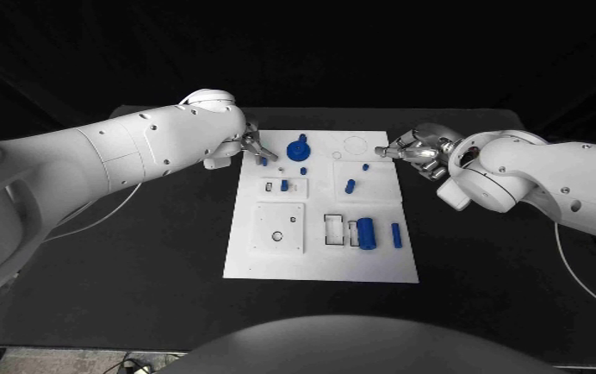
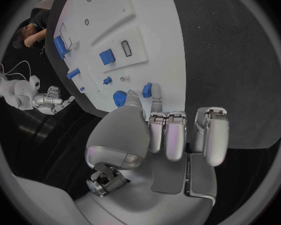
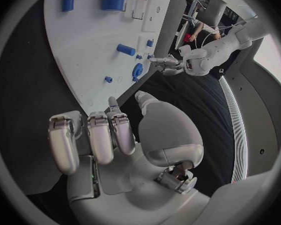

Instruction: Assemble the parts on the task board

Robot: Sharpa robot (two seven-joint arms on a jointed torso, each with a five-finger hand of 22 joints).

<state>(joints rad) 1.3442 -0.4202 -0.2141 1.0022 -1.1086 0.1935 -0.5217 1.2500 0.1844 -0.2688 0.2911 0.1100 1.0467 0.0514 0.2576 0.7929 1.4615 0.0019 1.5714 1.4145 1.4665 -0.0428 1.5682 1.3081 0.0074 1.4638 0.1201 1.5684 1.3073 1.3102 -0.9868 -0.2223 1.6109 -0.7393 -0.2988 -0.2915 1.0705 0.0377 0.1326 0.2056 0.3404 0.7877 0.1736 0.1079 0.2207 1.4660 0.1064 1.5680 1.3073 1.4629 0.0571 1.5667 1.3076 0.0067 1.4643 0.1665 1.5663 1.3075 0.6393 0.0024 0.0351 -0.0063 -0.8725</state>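
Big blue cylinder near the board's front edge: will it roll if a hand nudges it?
Probably. The big blue cylinder lies on its side on the task board, so a sideways push likely rolls it. It looks rigid and smooth, perhaps slippery to pinch.

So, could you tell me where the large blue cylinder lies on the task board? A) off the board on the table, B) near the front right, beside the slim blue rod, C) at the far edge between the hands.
B: the large blue cylinder lies on the task board toward its front right, next to the slim blue rod.

task board: matt white plastic | parts: smooth blue plastic | table: matt black
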